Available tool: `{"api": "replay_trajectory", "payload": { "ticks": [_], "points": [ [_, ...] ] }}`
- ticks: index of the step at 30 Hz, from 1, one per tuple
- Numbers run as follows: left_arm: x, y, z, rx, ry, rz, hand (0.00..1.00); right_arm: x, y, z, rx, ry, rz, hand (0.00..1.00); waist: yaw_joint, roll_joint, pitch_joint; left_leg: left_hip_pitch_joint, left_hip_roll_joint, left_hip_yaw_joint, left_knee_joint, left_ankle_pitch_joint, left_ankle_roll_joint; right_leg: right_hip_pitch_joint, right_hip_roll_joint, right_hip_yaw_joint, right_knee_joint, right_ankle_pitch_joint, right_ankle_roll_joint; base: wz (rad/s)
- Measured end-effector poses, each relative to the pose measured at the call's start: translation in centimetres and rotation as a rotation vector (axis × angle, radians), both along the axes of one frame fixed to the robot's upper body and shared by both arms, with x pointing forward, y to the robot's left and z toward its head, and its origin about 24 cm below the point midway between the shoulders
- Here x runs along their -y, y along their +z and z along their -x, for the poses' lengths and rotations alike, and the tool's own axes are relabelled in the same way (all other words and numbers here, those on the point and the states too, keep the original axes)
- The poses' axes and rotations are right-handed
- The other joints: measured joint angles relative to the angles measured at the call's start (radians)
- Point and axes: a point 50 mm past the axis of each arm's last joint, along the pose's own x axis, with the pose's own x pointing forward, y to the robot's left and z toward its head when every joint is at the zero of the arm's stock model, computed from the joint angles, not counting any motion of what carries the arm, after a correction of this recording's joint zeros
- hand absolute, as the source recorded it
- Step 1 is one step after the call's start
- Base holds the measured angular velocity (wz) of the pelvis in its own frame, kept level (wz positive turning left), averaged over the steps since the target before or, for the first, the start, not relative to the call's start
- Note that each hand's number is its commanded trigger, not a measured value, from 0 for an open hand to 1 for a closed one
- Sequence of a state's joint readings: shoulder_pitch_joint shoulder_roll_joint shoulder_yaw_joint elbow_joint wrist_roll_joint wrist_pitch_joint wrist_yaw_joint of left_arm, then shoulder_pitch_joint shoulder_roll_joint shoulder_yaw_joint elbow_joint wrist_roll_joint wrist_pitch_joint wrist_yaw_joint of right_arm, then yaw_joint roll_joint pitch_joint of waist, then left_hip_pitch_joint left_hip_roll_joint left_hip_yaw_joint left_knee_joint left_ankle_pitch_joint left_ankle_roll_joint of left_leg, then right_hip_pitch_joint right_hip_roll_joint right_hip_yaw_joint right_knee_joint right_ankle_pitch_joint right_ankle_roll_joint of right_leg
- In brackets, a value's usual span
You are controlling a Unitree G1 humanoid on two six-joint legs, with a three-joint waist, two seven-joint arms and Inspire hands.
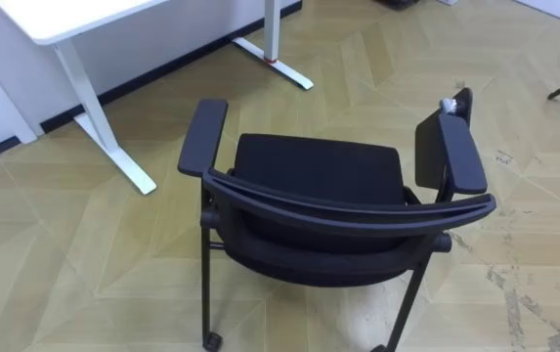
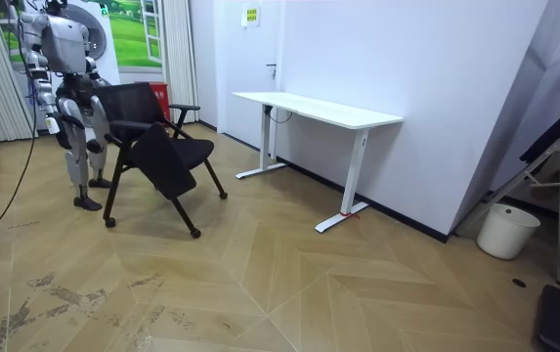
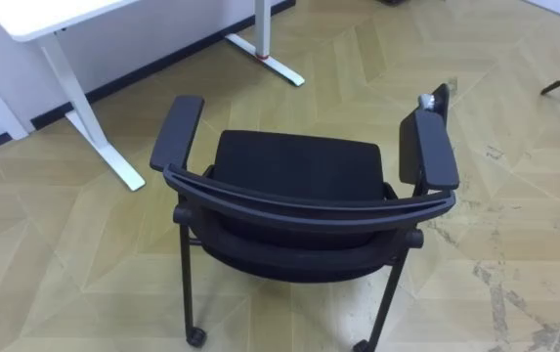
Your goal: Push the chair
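Fingers of the left hand and right hand hidden behind the chair back in the room view: apart or together, cannot tell. Standing close behind one black chair (image 1: pixel 319 171), at the room view's left. Curved back rail nearest, seat pointing away. Two armrests, left armrest (image 1: pixel 203 137) and right armrest (image 1: pixel 460 152). Rear legs reach the lower edge, both wheels showing. One white desk (image 2: pixel 319 108) ahead and to the left against the wall, well apart from the chair, top cropped in the eye views. Scuffed wooden floor (image 1: pixel 84 235) between them. One white bucket (image 2: pixel 506 230) well beyond the desk.
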State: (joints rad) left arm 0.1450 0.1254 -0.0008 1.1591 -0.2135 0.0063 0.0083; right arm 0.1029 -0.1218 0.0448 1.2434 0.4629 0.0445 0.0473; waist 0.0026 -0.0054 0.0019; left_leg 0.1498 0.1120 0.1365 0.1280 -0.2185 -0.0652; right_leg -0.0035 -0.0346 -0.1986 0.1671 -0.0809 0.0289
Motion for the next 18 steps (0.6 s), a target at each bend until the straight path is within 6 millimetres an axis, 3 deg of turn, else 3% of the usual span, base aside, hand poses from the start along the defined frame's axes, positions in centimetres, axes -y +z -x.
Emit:
{"api": "replay_trajectory", "payload": {
  "ticks": [18],
  "points": [
    [-0.12, -0.02, 0.43, -0.019, 0.068, -0.071, 0.0, 0.29, 0.0, 0.63, -0.006, -0.093, 0.006, 0.0, -0.023, 0.012, -0.0005, 0.012, 0.005, 0.003, 0.002, -0.016, 0.0, 0.016, 0.006, 0.006, 0.0, 0.0, 0.001, 0.0]
  ]
}}
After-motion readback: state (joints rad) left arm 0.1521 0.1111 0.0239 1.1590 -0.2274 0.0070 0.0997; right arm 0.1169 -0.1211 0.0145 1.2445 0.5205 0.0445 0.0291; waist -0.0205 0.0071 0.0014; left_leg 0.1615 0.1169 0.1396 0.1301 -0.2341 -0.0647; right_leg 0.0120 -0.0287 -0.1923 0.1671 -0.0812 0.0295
